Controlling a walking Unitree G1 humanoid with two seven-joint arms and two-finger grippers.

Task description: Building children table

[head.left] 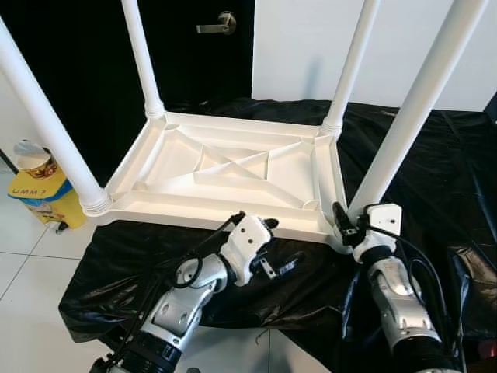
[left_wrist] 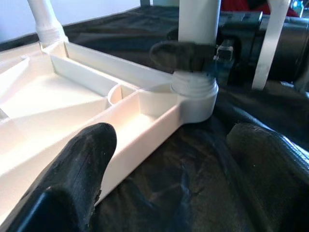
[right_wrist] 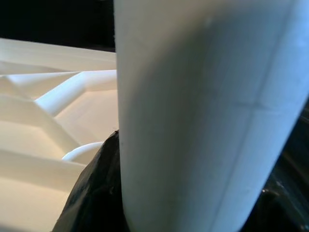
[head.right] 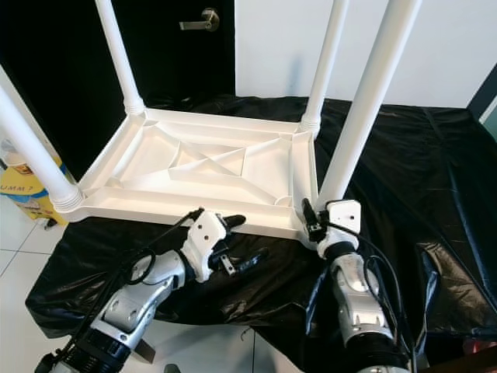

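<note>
Nearly finished: white table top (head.left: 225, 167) upside down on black cloth (head.left: 435, 179), four legs standing in their corners, right gripper (head.left: 349, 225) open around near right leg (head.left: 411, 109), left gripper (head.left: 272, 249) spread wide, holding nothing.

Your right claw (head.left: 347, 225) is open around the base of the near right white plastic leg (head.left: 411, 116), which blocks that corner. Four such upright legs fence the upturned white plastic children's tabletop (head.left: 225, 167); between them its ribbed underside lies open from above. Your left claw (head.left: 273, 247), fingers spread, straddles the tabletop's near edge above the crumpled black plastic sheet (head.left: 435, 163). A yellow box (head.left: 43, 198) stands on the floor, left.
</note>
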